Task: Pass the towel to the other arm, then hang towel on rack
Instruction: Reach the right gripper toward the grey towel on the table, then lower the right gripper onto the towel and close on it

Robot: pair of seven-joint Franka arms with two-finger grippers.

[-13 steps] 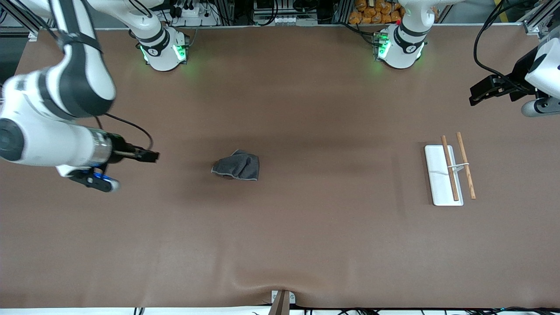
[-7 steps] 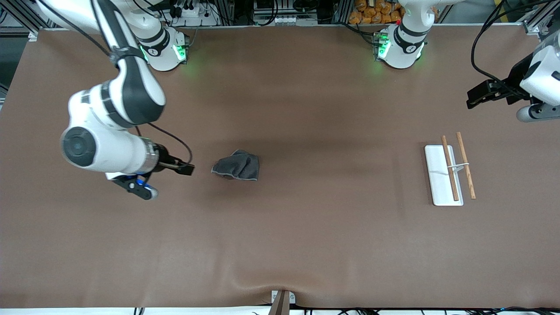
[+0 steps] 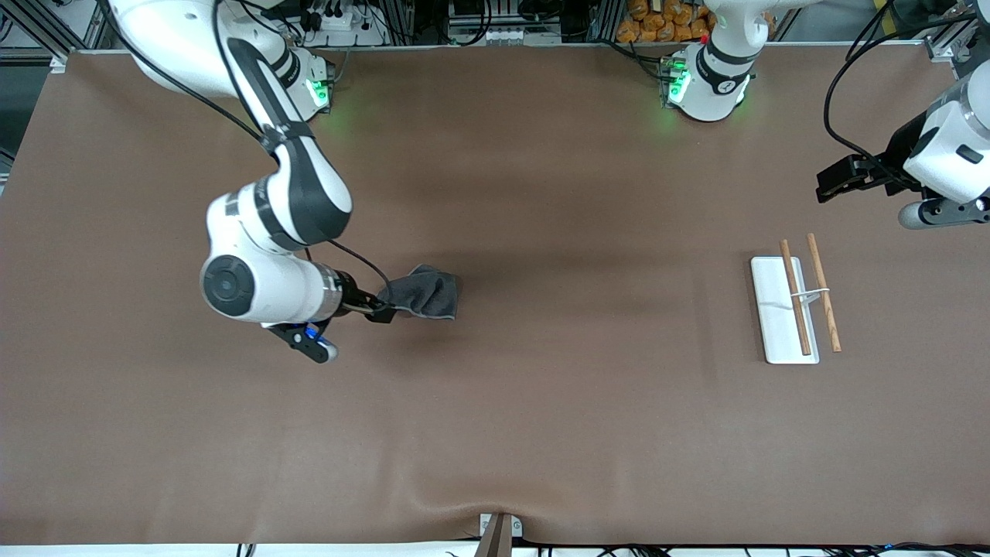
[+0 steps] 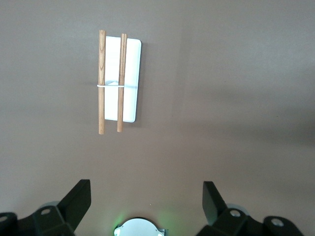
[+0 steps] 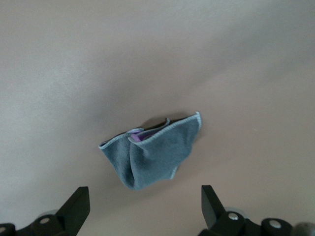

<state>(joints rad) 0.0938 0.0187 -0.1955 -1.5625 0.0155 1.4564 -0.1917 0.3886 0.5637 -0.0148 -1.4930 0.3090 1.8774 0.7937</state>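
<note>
The towel (image 3: pixel 424 294), a crumpled dark grey cloth with a pale stitched edge, lies on the brown table near its middle. My right gripper (image 3: pixel 380 311) hangs open in the air, short of the towel on the right arm's side. In the right wrist view the towel (image 5: pixel 152 152) lies just ahead of the right gripper (image 5: pixel 143 201), and nothing is between the fingers. The rack (image 3: pixel 773 309), a white base with two wooden rods, stands toward the left arm's end. My left gripper (image 3: pixel 826 186) is open in the air. The left wrist view shows the rack (image 4: pixel 129 98) ahead of the open left gripper (image 4: pixel 146 194).
Both arm bases (image 3: pixel 700 85) with green lights stand along the table's back edge. A small metal clamp (image 3: pixel 499 532) sits at the table's front edge. Cables and orange packets (image 3: pixel 657 19) lie past the back edge.
My right arm has swung in from the right arm's end of the table and its gripper is nearing the towel, still well above it. The left gripper has drifted slightly. The towel has not moved.
</note>
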